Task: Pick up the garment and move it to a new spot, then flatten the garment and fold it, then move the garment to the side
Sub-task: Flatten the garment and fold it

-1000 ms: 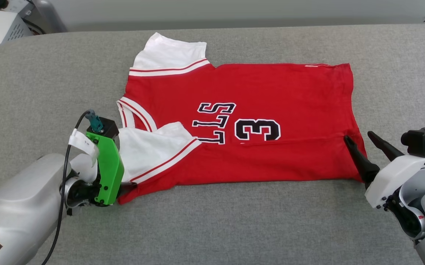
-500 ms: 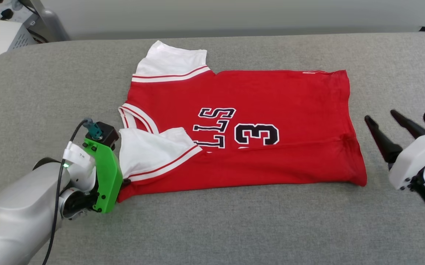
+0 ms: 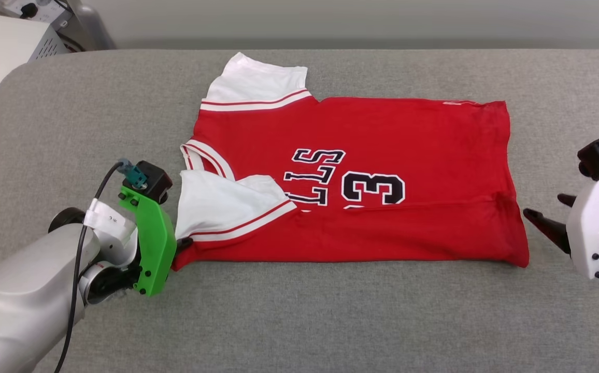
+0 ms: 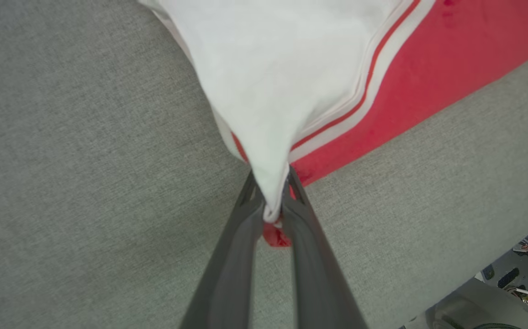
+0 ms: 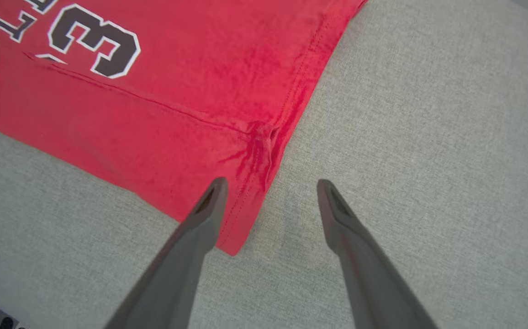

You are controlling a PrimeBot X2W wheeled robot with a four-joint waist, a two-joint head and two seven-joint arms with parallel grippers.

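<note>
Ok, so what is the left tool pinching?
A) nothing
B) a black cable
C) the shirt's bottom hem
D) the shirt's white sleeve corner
D: in the left wrist view, the left tool is shut on a bunched corner of the white sleeve of the shirt.

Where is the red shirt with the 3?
In the head view the garment lies on the middle of the grey surface, between the left gripper, which pinches its near sleeve corner, and the open right gripper.
</note>
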